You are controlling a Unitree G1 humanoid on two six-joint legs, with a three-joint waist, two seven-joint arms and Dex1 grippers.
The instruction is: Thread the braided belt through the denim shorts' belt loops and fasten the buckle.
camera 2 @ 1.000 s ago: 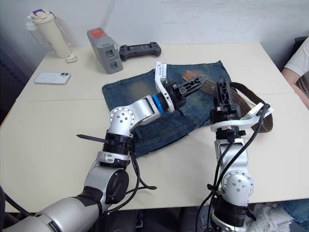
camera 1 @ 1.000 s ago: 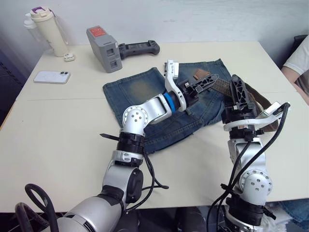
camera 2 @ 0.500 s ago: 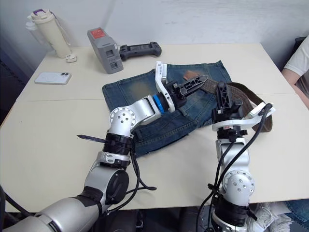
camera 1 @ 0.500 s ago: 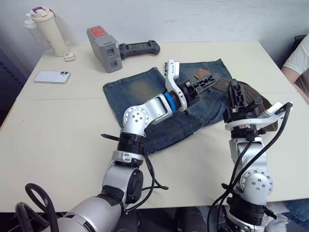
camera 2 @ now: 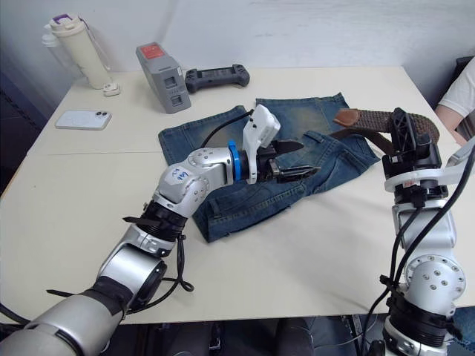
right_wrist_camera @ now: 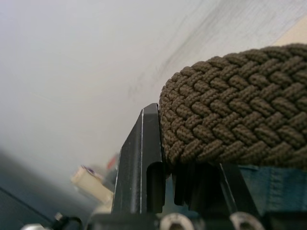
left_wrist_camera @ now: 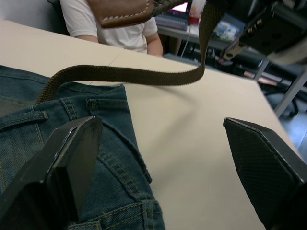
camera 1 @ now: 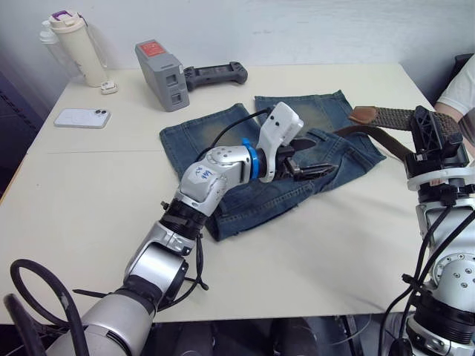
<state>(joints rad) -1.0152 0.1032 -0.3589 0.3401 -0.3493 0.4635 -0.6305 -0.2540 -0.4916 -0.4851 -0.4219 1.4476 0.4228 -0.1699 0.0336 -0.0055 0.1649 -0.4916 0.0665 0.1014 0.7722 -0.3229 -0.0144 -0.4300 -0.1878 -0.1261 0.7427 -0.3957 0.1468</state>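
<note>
Pale cream tabletop (camera 1: pixel 89 215) under a plain white wall carries everything. Nearest, the right hand (camera 2: pixel 404 137) is clamped on the braided belt (camera 2: pixel 371 132), holding a stretch of the woven strap up off the surface at the right edge; from there one length sags back down to the waistband side of the denim shorts (camera 1: pixel 215 137), while the tan leather tip hangs free above. The left hand (camera 1: pixel 308 159) sits low over the shorts with its fingers spread wide and gripping nothing. One belt, one pair of shorts, two hands; I cannot make out the loops or the buckle well enough to count them. The belt looks light, limp and a little stretchy, its weave giving grip rather than slip, so it will droop wherever unsupported; taking it close behind the stiffer leather tip should give the best steering. The denim is soft and will bunch or drag unless pinned. Farther back lie one white phone (camera 1: pixel 82 118), a grey battery pack (camera 1: pixel 159 65), a black controller (camera 1: pixel 215 73) and a cream bottle (camera 1: pixel 74 46).
</note>
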